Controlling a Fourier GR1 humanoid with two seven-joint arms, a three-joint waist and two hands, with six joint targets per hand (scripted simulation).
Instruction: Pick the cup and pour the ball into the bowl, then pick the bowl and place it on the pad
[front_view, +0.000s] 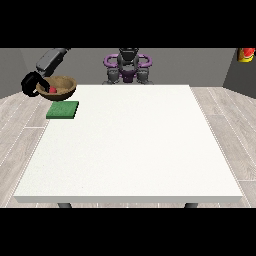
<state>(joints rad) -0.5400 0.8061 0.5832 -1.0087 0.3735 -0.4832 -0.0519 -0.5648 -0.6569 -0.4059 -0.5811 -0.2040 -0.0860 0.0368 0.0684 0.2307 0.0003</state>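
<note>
bowl carried above the pad, ball already inside

the hand at the view's left (31, 84) grips the brown bowl (64, 90) by its left rim, fingers curled over the edge, holding it in the air over the counter's (130, 145) far left corner; the red ball (52, 90) lies inside the bowl. the green pad (63, 110) lies flat on the counter, just below and towards the camera from the bowl, so the coming move looks like a short lowering forward. the cup and a bit of the other hand can be seen at the top right edge
</note>
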